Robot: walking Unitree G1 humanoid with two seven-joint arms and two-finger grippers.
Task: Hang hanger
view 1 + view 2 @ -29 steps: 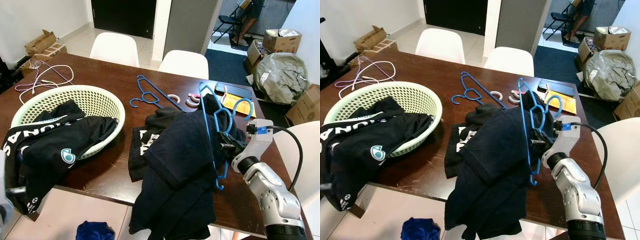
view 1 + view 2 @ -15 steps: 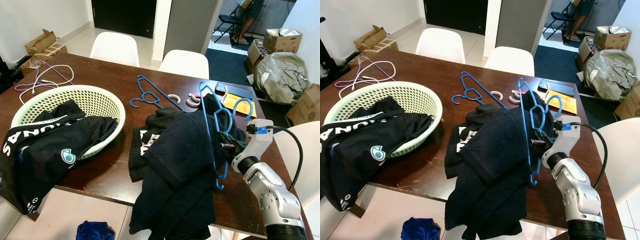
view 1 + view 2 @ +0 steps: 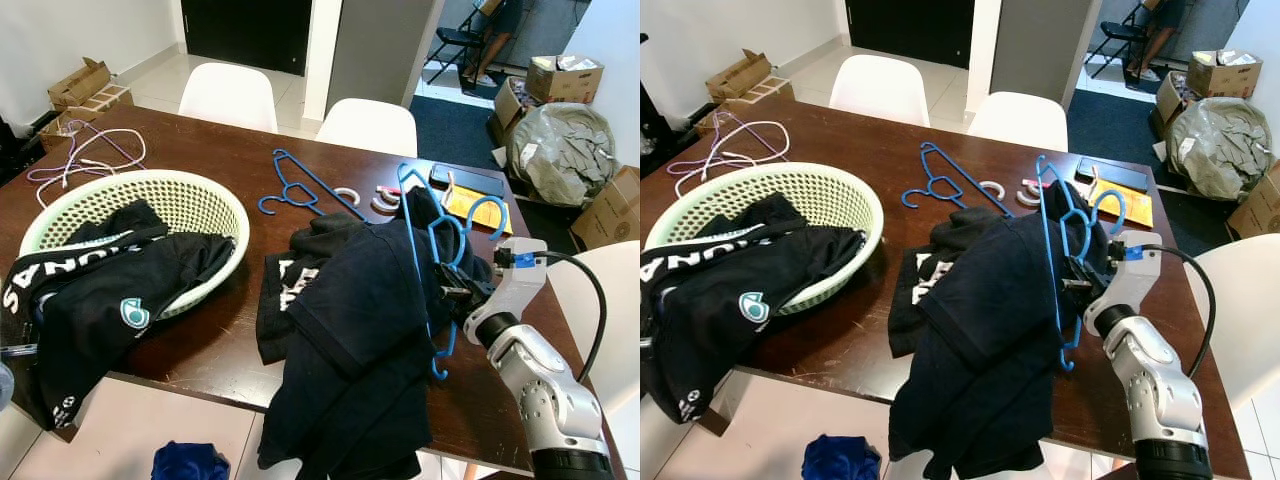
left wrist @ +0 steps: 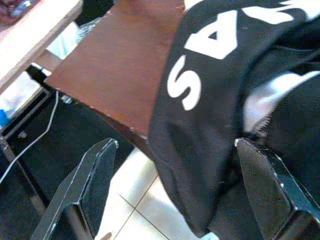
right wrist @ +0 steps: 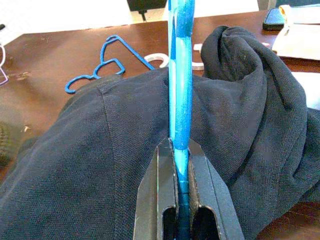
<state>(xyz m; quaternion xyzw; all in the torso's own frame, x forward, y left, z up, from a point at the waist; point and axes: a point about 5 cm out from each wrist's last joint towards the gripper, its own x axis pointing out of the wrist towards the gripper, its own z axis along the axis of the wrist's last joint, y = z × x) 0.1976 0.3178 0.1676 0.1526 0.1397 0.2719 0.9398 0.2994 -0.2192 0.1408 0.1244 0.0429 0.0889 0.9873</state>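
the right gripper [image 5: 181, 200] is clamped on the blue hanger [image 3: 425, 240] above the table [image 3: 230, 340] — its long axis near upright, dark shirt [image 3: 360, 330] draped leftward; the left gripper [image 4: 175, 195], fingers spread, hangs by the table's near-left corner.

Dark table [image 3: 240, 340]: basket [image 3: 190, 200], clothes [image 3: 350, 330]

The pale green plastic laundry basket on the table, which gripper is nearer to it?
Left. The left gripper is open around black clothing draped out of the pale green plastic laundry basket. The right gripper is across the table, shut on a blue plastic hanger.
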